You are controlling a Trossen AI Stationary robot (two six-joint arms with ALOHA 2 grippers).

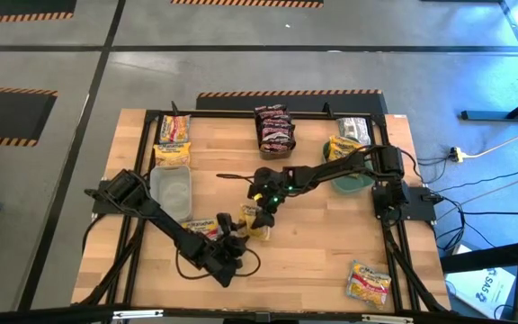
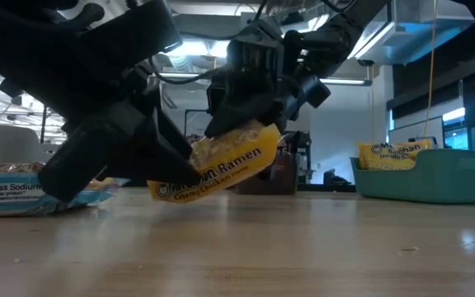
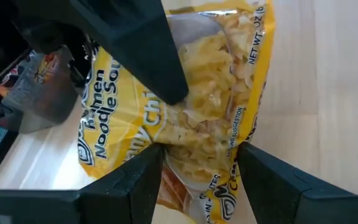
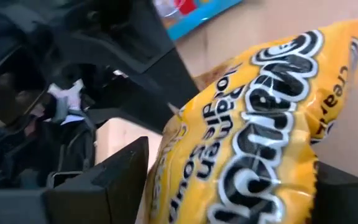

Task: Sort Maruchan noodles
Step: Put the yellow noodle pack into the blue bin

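A yellow Maruchan noodle packet (image 2: 225, 169) hangs tilted above the table's middle, held between both grippers. My left gripper (image 3: 201, 158) comes at it from the near left and holds its lower end. My right gripper (image 4: 229, 180) reaches in from the far right and holds its upper end. In the high view the two grippers, left (image 1: 243, 227) and right (image 1: 261, 205), meet over the packet (image 1: 257, 220) and hide most of it. My left gripper pinches the packet across its width, one finger (image 3: 148, 171) on each long edge (image 3: 169, 152), near the lower end. The fingers slant down from the table's near left. The packet is lifted clear of the table, tilted, lower at this end. My right gripper pinches the packet's raised end (image 4: 185, 155) between its two fingers, one finger (image 4: 120, 180) on each side. It slants down from the far right. That end (image 2: 258, 136) sits higher than the other, clear of the wood.
Dark red packets (image 1: 274, 129) lie stacked at the back centre, yellow ones (image 1: 174, 144) at the back left beside a clear bin (image 1: 171, 189). A silver packet (image 1: 353, 126) and a teal dish (image 1: 356, 183) sit at the right. One mostly yellow packet (image 2: 15, 194) lies near my left arm, and a yellow one (image 1: 370, 283) at the front right.
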